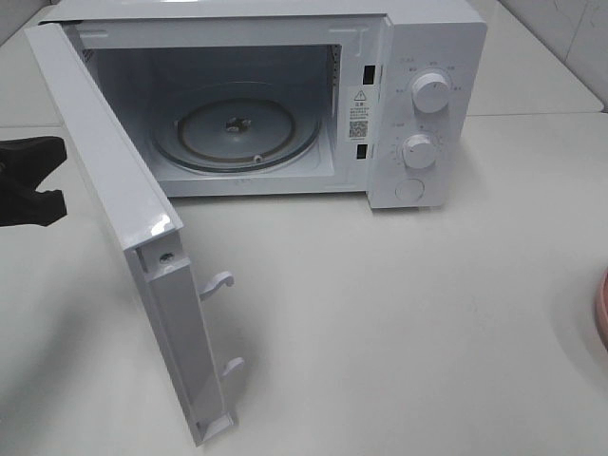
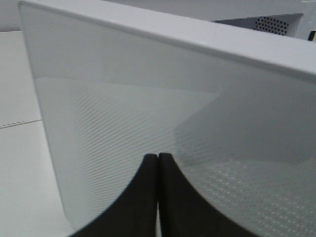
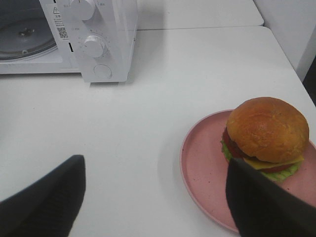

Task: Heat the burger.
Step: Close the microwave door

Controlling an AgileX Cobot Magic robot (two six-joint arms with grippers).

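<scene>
The burger (image 3: 266, 133), with golden bun, lettuce, cheese and tomato, sits on a round pink plate (image 3: 202, 170) in the right wrist view; only the plate's rim (image 1: 602, 313) shows at the right edge of the high view. My right gripper (image 3: 155, 202) is open above the table, one finger (image 3: 44, 202) far from the plate, the other (image 3: 266, 205) over the plate just in front of the burger. The white microwave (image 1: 427, 104) stands open, its glass turntable (image 1: 237, 133) bare. My left gripper (image 2: 158, 197) is shut and empty, close behind the open door (image 1: 114, 209).
The microwave door swings out toward the front left, with two latch hooks (image 1: 218, 283) on its edge. Two dials and a button (image 1: 410, 189) are on the microwave's right panel. White table (image 1: 399, 323) all around.
</scene>
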